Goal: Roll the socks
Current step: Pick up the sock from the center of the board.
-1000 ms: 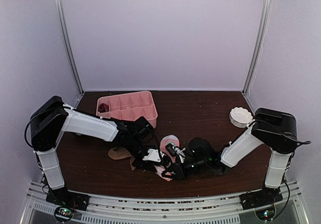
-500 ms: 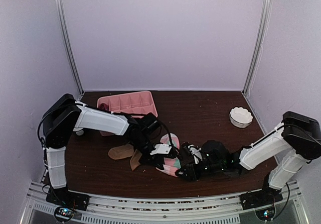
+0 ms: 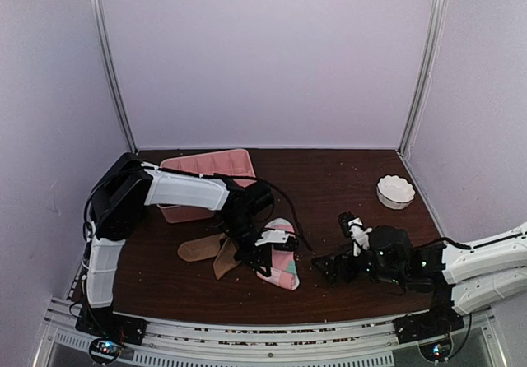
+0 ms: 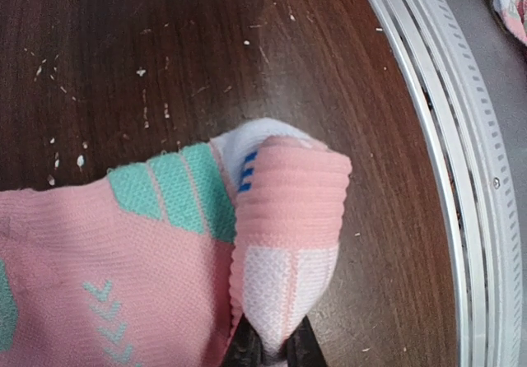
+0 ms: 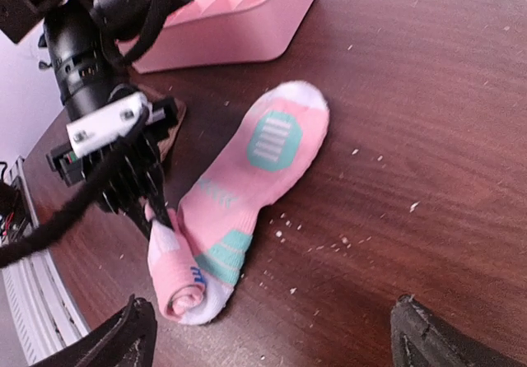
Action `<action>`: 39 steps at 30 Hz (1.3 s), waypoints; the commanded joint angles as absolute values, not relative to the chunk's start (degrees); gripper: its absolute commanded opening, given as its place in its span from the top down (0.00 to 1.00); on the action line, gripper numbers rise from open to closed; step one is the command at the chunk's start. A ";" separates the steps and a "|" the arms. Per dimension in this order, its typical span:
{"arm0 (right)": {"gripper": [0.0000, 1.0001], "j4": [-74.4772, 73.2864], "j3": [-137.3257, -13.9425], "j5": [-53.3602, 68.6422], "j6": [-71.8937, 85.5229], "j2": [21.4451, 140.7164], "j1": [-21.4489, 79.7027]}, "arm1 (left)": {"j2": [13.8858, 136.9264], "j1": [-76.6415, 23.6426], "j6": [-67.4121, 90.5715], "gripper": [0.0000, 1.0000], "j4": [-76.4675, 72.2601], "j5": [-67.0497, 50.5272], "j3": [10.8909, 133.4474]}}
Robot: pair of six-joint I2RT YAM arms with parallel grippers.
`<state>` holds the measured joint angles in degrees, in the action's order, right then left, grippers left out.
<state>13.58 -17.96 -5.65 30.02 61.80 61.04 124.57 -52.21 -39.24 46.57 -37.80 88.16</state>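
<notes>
A pink sock [image 5: 255, 169] with white and mint patches lies flat on the dark table, its cuff end rolled into a short roll [image 5: 181, 289]. My left gripper [image 4: 276, 352] is shut on the white end of that roll [image 4: 284, 235]; from above it [image 3: 262, 264] sits at the sock's [image 3: 282, 252] left side. My right gripper [image 5: 280, 342] is open and empty, its fingers [image 5: 132, 334] wide apart, a little way to the right of the sock [image 3: 329, 248]. Two tan socks [image 3: 202, 248] lie left of the pink one, partly under the left arm.
A pink divided tray [image 3: 206, 169] stands at the back left. A white scalloped bowl [image 3: 395, 191] sits at the back right. The metal rail [image 4: 436, 137] of the table's front edge runs close to the rolled end. White crumbs dot the tabletop.
My right gripper has opened, let go of the pink sock and drawn back to the right. The left gripper has shut on the rolled end and barely moved.
</notes>
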 commanded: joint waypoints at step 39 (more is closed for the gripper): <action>0.52 9.84 -39.44 -6.66 -28.34 94.97 71.50 | 139.76 -48.52 -35.15 1.00 60.47 -41.13 94.89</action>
